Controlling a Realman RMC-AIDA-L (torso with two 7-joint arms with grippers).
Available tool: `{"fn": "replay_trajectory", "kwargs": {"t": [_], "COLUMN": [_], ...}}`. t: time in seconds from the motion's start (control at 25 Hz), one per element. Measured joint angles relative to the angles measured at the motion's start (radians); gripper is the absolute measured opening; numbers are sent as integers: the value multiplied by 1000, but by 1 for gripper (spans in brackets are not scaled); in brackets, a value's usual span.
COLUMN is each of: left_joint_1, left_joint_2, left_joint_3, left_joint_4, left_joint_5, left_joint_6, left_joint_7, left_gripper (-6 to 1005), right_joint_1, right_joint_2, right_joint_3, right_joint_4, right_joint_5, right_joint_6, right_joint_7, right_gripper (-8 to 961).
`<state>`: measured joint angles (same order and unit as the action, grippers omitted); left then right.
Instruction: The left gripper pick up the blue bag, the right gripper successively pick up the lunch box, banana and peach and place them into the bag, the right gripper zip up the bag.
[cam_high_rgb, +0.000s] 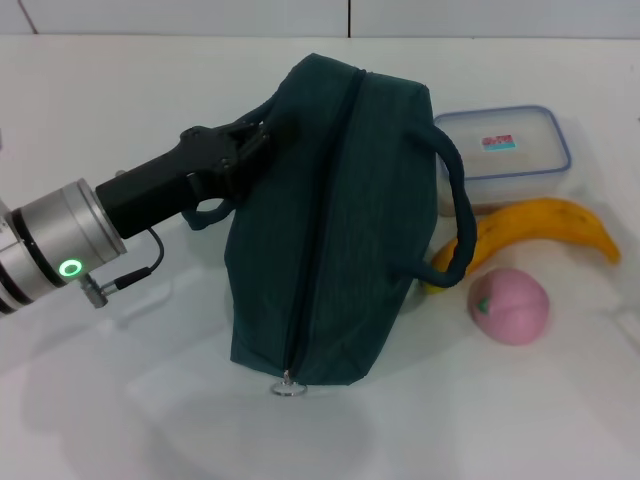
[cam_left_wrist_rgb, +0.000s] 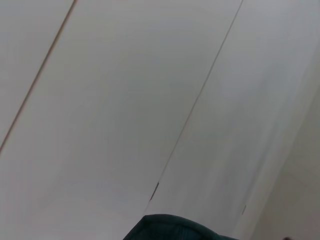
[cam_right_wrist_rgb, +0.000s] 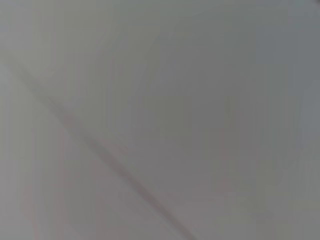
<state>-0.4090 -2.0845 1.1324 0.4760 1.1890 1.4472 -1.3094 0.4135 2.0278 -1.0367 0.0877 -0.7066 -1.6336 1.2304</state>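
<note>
Left claw (cam_high_rgb: 255, 145) on zipped blue bag (cam_high_rgb: 330, 230)

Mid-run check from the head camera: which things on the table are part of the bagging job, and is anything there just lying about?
Part of the job:
- blue bag, zipped, left gripper at its left handle
- lunch box, behind the banana
- banana
- peach

Just lying about:
- nothing else visible on the white table; right gripper not in view
</note>
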Motion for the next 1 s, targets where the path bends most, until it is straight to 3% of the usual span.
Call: {"fn": "replay_trajectory", "kwargs": {"t": [0.2,0.4,0.44,1.0], "left_joint_1": [3,1,-1,-22], "left_joint_2": [-1,-2,-1,-1], "left_joint_3": [-4,-6,-6,-7], "left_joint_4": [0,-1,0,7], "left_joint_5": [0,-1,-1,-3], "left_joint_6": [-2,-2,-2,-12], "left_joint_7": [7,4,2,8], "left_gripper": [44,44,44,45], "right_joint_1": [1,3,17,150], "right_joint_2": [0,0,0,0], "right_joint_3": [90,100,96,102], "right_joint_4": [12,7,5,35], "right_joint_5": [-1,-1,-1,-45], "right_joint_6": [102,175,238,410], "right_joint_7": [127,216,267,390], "right_gripper": [839,839,839,838]}}
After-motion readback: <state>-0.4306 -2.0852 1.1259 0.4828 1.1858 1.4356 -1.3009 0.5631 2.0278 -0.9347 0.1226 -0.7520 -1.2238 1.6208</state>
